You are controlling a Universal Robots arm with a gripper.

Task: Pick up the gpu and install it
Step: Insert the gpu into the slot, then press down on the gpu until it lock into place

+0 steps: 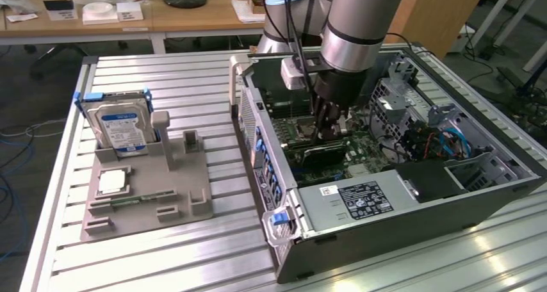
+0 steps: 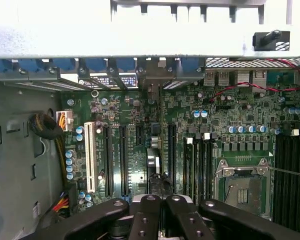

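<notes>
Gpu position: the gpu (image 1: 323,152) was seen standing on edge inside the open computer case (image 1: 478,196), low over the motherboard (image 2: 130,150), directly beneath the gripper (image 1: 329,133).
Jaws: they were drawn fully together; from the exterior view they appeared clamped on the card's upper edge, though the contact itself was hidden by the fingers.
Wrist view: the card was seen edge-on as a slim dark strip (image 2: 153,150) running along the expansion slots.
Handling, judged: the card was taken to be light, stiff and thin, with fragile components and a delicate contact edge; a hold on the bare top edge, kept square to the slot, was judged safest.
Slip risk, judged: the slim edge was thought to offer little purchase, so tilting under push was considered possible.
Count, gpu: one.
Count, hard drive (image 1: 120,129): one, upright in the grey holder (image 1: 171,189) on the surface (image 1: 196,81).
Count, memory stick (image 1: 132,199): one, lying in the holder.
Count, processor chip (image 1: 112,182): one, flat in the holder.
Count, arm: one.
</notes>
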